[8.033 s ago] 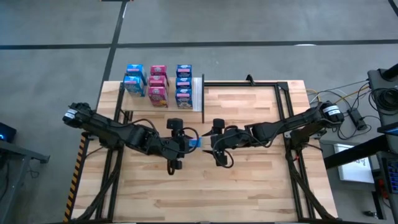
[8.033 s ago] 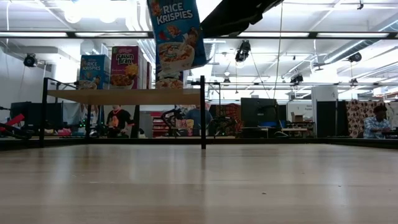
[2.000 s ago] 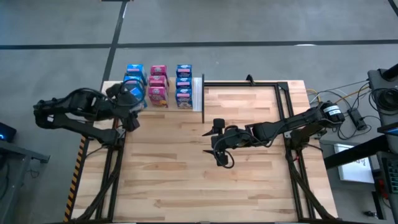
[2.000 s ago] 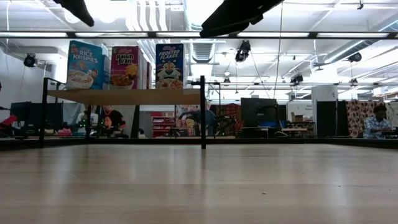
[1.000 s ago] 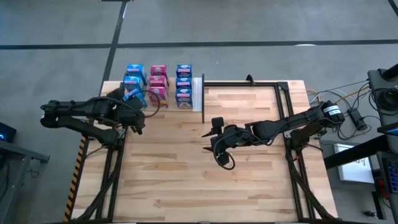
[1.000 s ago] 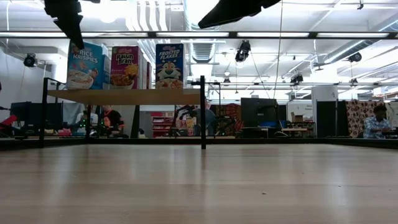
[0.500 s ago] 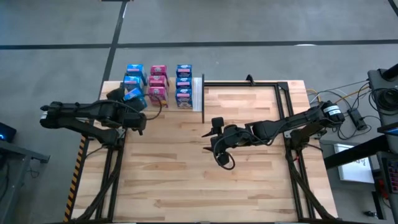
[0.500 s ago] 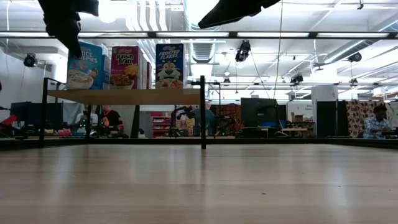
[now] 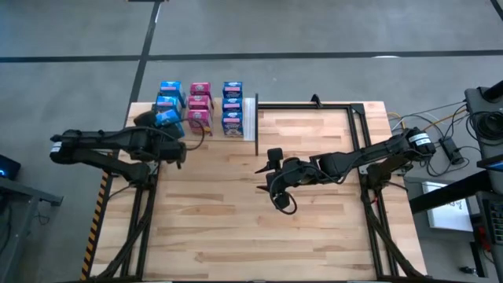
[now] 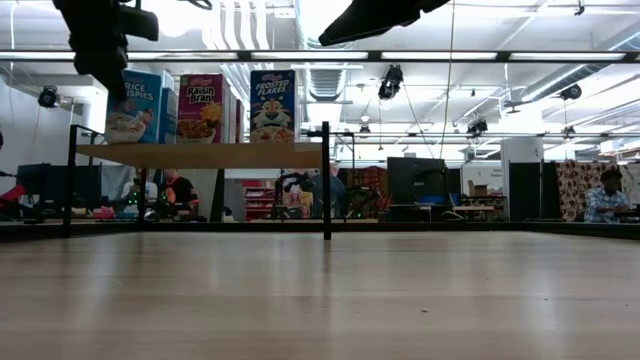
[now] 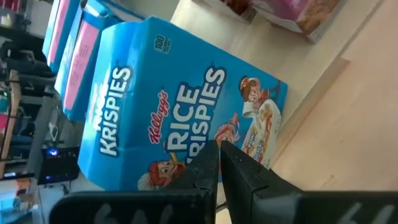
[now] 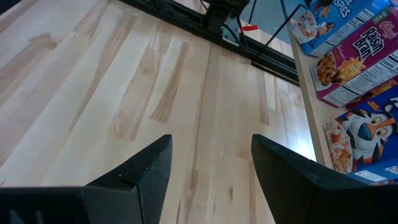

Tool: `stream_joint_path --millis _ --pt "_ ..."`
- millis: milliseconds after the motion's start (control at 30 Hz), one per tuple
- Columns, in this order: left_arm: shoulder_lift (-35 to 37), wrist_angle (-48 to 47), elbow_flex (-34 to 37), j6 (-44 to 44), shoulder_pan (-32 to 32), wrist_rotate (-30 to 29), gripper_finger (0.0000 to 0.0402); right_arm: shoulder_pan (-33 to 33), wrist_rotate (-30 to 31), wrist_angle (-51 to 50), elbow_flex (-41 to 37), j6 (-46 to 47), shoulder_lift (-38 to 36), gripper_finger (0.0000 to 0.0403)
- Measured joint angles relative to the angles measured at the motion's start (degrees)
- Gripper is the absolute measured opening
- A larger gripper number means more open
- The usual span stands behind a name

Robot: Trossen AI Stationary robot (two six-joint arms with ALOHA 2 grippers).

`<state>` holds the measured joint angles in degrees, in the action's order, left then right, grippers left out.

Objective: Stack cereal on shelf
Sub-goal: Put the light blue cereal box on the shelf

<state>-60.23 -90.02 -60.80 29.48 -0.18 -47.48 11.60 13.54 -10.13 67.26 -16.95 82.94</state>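
Several small cereal boxes, blue and pink, stand upright on the pale shelf at the table's far left. In the low view they are a blue Rice Krispies box, a pink Raisin Bran box and a blue Frosted Flakes box on the shelf board. My left gripper is shut and hangs close in front of the front-left Rice Krispies box. Over the table's middle, my right gripper is open, with only tabletop between its fingers. My left gripper has its shut fingertips before the printed front of the Rice Krispies box, coming from the table's near side and slanting down. Whether they touch the box I cannot tell. The box stands upright on the shelf.
The plank tabletop stretches toward the near edge. A black metal frame rail runs along the far edge to the right of the shelf. A black shelf post stands at the shelf's right end. People show in the room beyond the table.
My left gripper has come down a little in front of the Rice Krispies box and has turned a lot. The Rice Krispies box that was held up over the table now stands on the shelf.
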Motion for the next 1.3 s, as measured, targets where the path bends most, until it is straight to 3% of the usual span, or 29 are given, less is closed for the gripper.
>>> stream_joint_path --millis 233,467,733,967,1133,1300 --pt "0.00 0.00 0.14 1.12 1.83 0.41 0.0000 0.00 0.00 -0.02 -0.02 0.00 0.00 0.0210" --pt "-0.11 0.02 0.14 4.96 1.78 7.20 0.0000 0.00 0.00 -0.02 -0.04 -0.15 0.00 0.0210" --pt "-0.12 0.00 0.13 9.77 1.78 7.59 0.0000 0.00 -0.01 -0.31 -0.08 0.39 0.00 0.0210" --pt "-0.13 2.13 -3.80 10.27 1.72 11.39 0.0000 0.00 -0.02 -0.35 -0.09 0.27 0.00 0.0210" --pt "-0.13 5.63 -8.80 8.67 1.63 11.36 0.0000 0.00 -0.02 -0.35 -0.09 0.24 0.00 0.0210" --pt "-0.08 7.50 -13.34 5.58 1.63 5.58 0.0000 0.00 -0.02 -0.44 -0.16 0.24 0.00 0.0210"
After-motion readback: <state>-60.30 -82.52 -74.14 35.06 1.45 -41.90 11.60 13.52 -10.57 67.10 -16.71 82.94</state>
